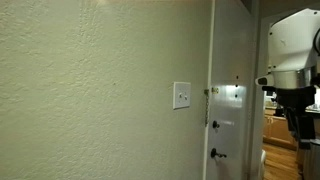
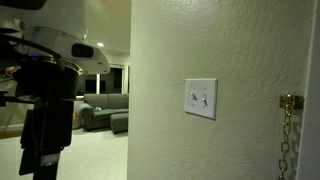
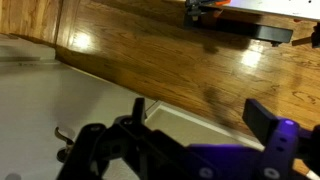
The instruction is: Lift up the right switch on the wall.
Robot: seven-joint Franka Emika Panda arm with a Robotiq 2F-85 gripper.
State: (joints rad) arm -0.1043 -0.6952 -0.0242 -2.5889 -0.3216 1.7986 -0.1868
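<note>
A small white switch plate (image 2: 200,98) with two tiny toggles sits on the rough cream-green wall (image 2: 230,40). The right switch (image 2: 205,99) is the right-hand toggle; its position is too small to tell. The plate also shows in an exterior view (image 1: 181,95) on the wall (image 1: 90,80). My gripper (image 3: 204,115) is open and empty, its two dark fingers spread over a wooden floor. It hangs under the white arm (image 1: 292,45), well away from the plate, and is dark in an exterior view (image 2: 45,130).
A white panelled door (image 1: 228,60) stands right of the plate, with dark handles (image 1: 215,125) and a brass chain latch (image 2: 287,125). Behind the arm is a room with a grey sofa (image 2: 105,108). The wrist view shows a wooden floor (image 3: 150,50) meeting a pale wall (image 3: 40,100).
</note>
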